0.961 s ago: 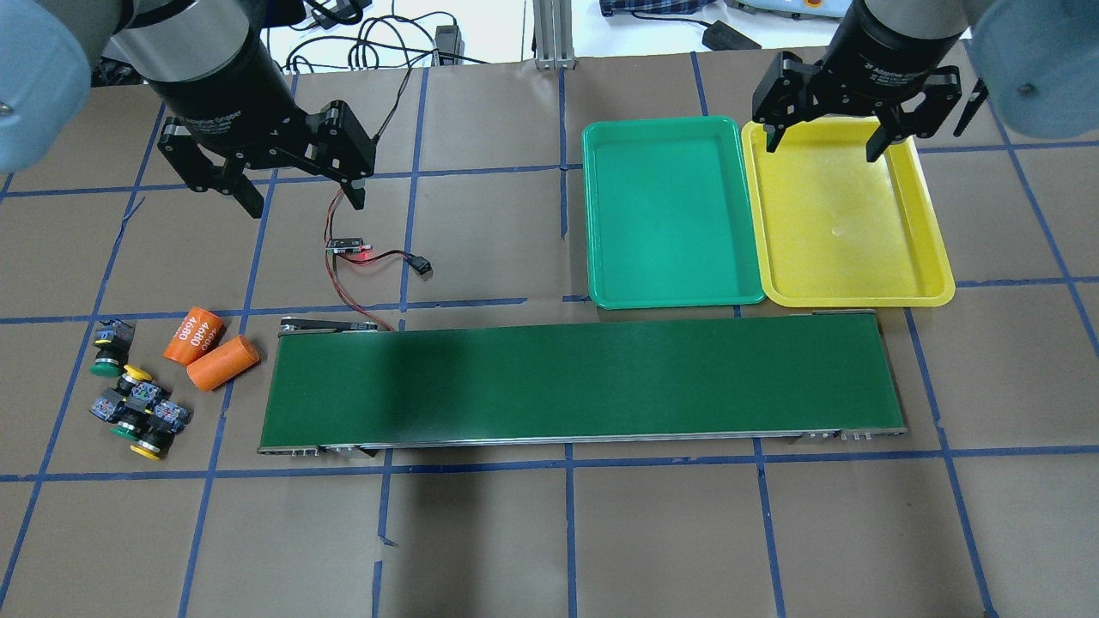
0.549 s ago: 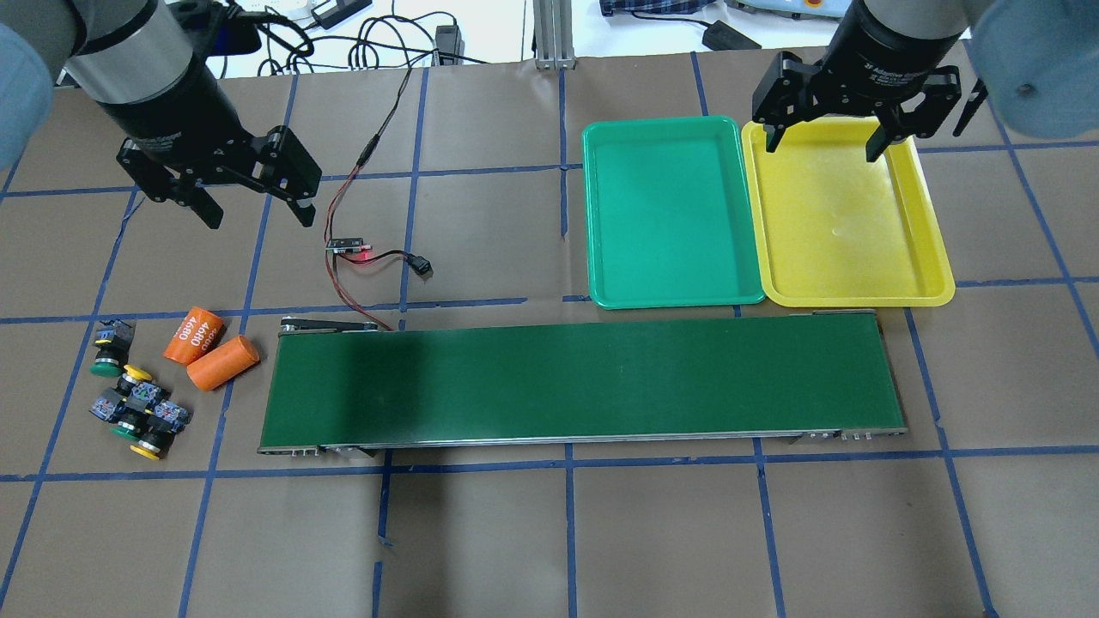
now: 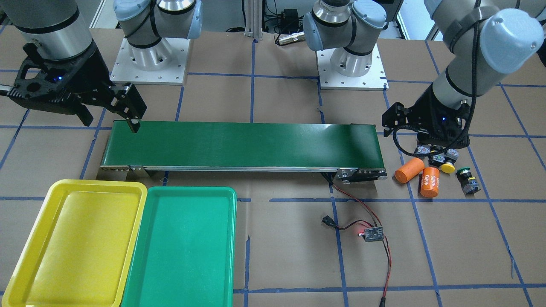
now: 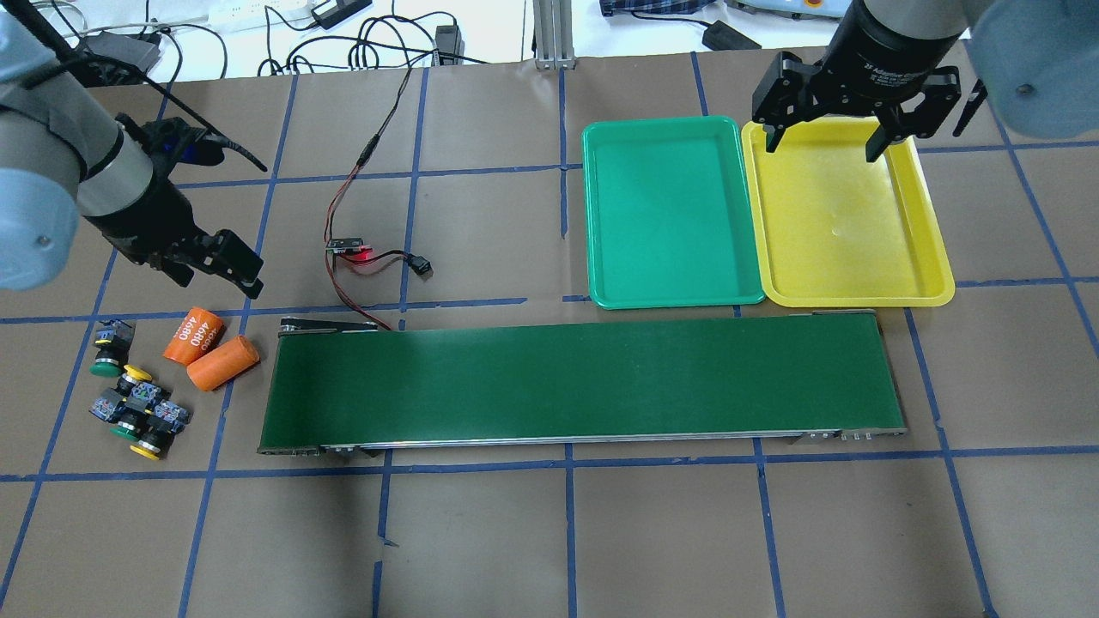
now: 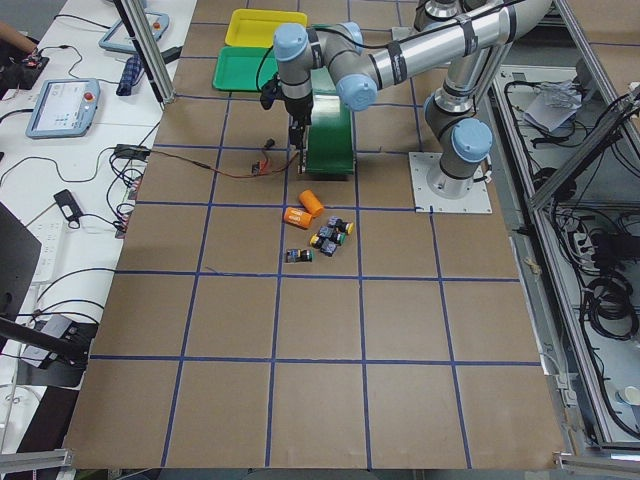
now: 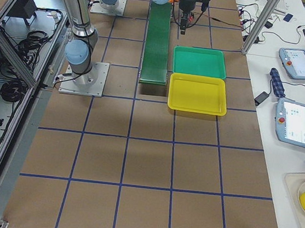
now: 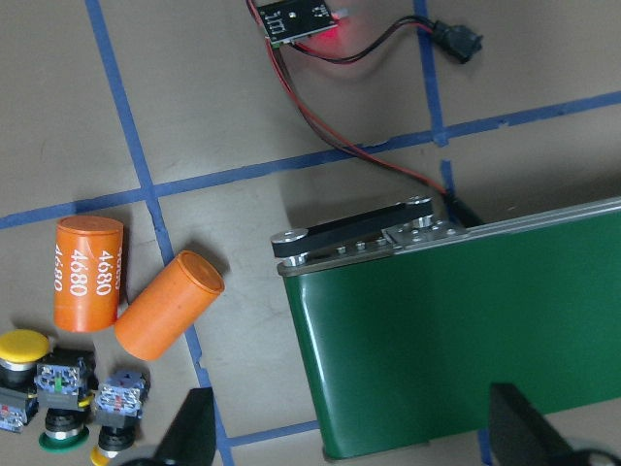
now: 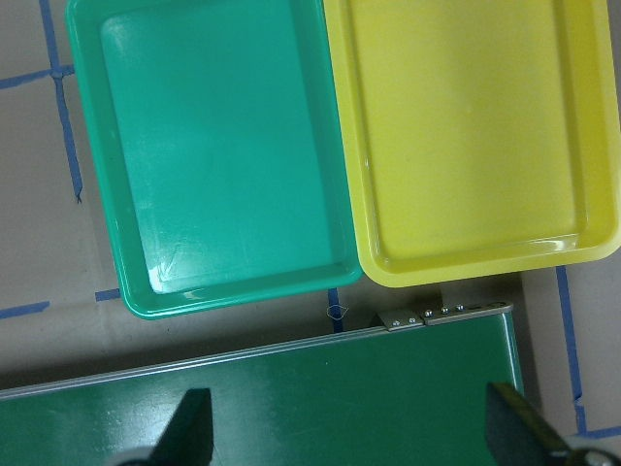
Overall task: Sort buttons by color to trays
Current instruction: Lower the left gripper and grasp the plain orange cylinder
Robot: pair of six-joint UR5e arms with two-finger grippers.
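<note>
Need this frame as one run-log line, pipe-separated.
stage: pre-grasp | left end effector: open, empty, near buttons | right end effector: open, empty, near yellow tray | green tray: empty | yellow tray: empty | sorted: none

**Both grippers open, both empty**

My left arm reaches out on my left side, bent at the elbow, with the forearm sloping down; my left gripper (image 4: pixel 217 281) sits low and nearly plumb; its two fingers (image 7: pixel 192 435) stand wide apart with nothing between them; my right arm extends on my right side, with the wrist pointing straight down; my right gripper (image 4: pixel 822 146) hangs higher than the left; its fingers (image 8: pixel 190 427) are spread just as wide, gripping nothing.
</note>
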